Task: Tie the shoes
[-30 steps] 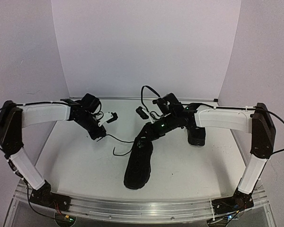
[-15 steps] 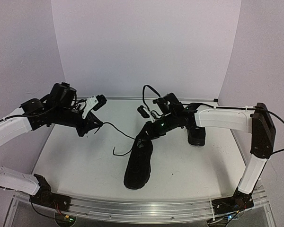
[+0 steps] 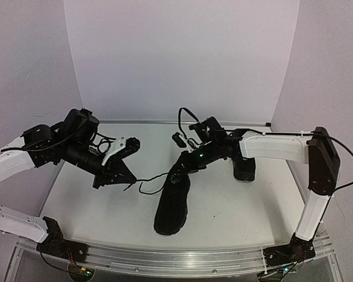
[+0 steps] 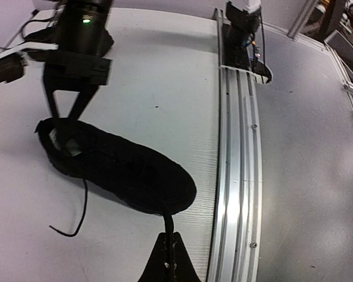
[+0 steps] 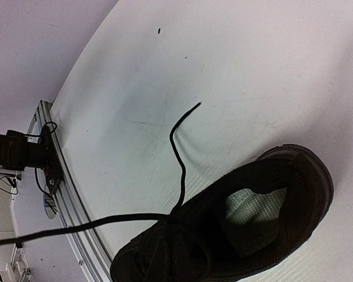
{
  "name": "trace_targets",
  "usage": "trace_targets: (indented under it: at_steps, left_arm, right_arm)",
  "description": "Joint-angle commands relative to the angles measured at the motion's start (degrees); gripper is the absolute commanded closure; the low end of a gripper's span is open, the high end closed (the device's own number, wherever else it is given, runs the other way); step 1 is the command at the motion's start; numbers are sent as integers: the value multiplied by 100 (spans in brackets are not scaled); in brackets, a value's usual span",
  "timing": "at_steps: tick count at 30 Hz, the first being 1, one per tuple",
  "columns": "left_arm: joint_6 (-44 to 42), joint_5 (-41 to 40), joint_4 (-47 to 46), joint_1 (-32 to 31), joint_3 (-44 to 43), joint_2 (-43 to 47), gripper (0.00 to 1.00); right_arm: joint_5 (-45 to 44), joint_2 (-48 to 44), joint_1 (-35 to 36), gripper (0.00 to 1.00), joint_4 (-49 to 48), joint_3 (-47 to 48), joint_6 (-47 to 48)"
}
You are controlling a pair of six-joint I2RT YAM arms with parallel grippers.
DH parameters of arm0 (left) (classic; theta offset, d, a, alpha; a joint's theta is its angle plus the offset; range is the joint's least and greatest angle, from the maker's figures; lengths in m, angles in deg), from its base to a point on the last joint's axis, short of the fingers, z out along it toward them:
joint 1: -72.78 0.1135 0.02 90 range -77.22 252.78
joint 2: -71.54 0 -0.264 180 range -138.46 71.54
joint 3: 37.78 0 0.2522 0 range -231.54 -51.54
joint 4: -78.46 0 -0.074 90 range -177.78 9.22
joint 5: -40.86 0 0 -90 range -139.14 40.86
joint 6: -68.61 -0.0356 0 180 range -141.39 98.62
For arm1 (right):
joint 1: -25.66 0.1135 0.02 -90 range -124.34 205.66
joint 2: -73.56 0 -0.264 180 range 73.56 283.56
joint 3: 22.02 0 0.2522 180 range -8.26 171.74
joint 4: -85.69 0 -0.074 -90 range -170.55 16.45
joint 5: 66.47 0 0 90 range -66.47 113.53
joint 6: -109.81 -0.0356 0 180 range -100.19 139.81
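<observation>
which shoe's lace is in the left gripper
The centre shoe, its lace stretched to the left gripper; the other shoe stands apart by the right arm.

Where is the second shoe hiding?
In the top view, the second shoe stands on the right side of the table, partly under the right arm's white forearm, right of the middle shoe.

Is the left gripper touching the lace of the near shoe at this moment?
Touching. The left wrist view shows the left gripper shut on the lace, which leads straight from its closed jaws to the shoe.
</observation>
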Motion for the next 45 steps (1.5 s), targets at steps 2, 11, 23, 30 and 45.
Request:
trace_targets:
  at_steps: [2,11,23,30,45]
  left_arm:
    - [-469,-298,117,-1085,-934,-800,100]
    - [-1250,-462,401,-2103,-2280,-2899,100]
    - [-2370,-864,-526,-2218,-3056,-4415,100]
    - [-2647,-904,-180,-2370,-3887,-5083,95]
    - [-2617,-1113,-1,-2603,-4459,-5332,62]
  right_arm:
    - [13,140,-42,100,-184,324,-43]
    - [250,97,-139,100,-175,361,98]
    - [539,-38,-143,100,-235,36,428]
    - [568,-6,-158,100,-245,7,525]
    - [643,42,-207,100,-321,-25,543]
